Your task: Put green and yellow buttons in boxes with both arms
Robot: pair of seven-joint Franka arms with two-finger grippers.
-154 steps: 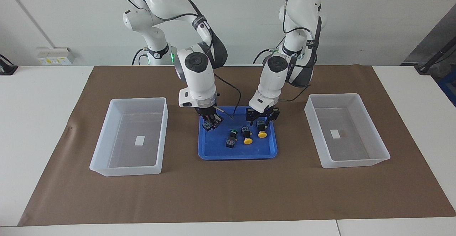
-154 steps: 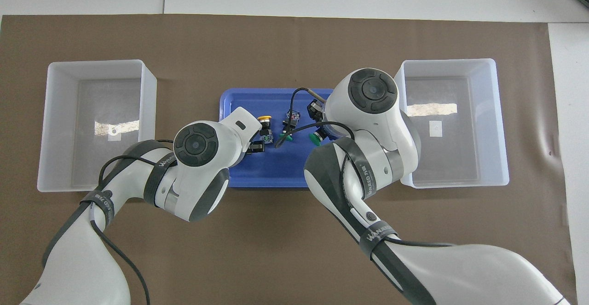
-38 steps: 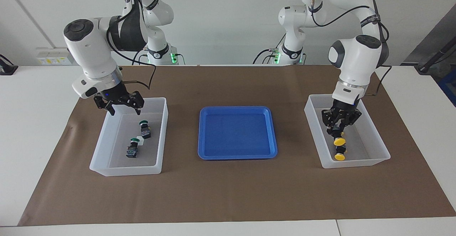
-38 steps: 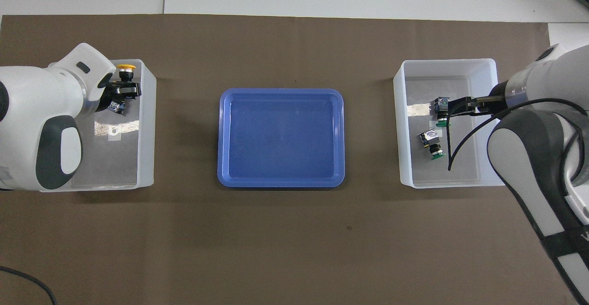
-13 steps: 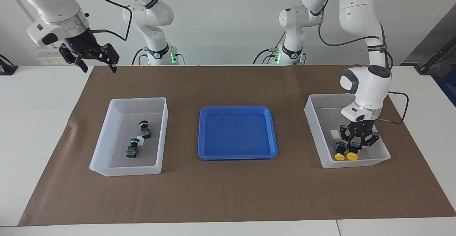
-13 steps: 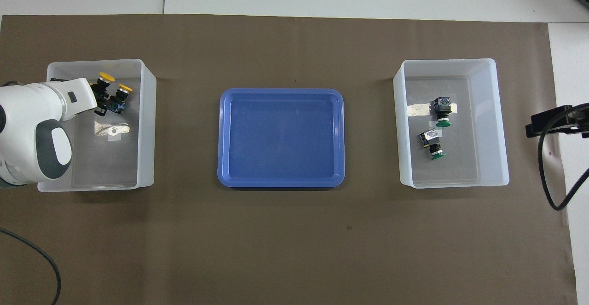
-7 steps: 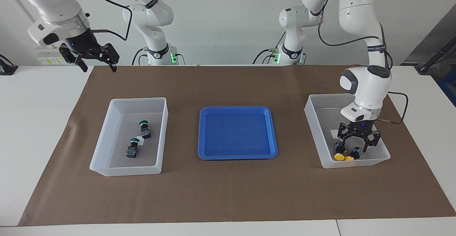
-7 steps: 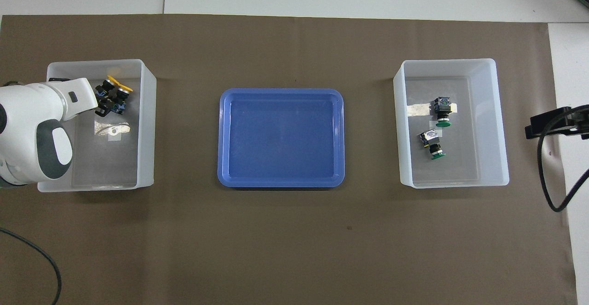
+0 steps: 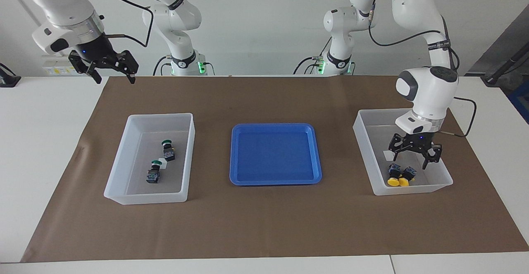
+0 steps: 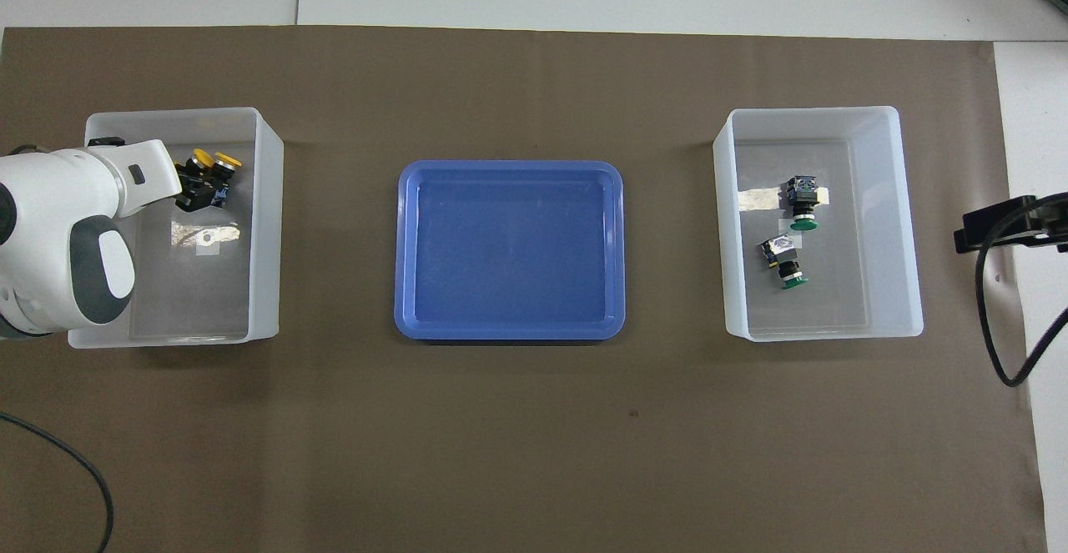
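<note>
Sorting looks done. Two yellow mushroom-capped black buttons (image 9: 398,176) lie in the translucent white plastic bin (image 9: 439,183) at frame right, below the left pincer (image 9: 414,156), spread wide and empty. Two green-capped buttons (image 9: 160,160) lie in the matching bin (image 9: 120,168) at frame left. The right pincer (image 9: 110,73) waits upper left, open, empty. Next, I judge, the left arm lifts clear.

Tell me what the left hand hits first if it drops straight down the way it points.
Most likely the two yellow buttons lying in the box beneath it. The open left hand hangs just above them, pointing down; depth is hard to judge, so it may meet the bin floor beside them.
</note>
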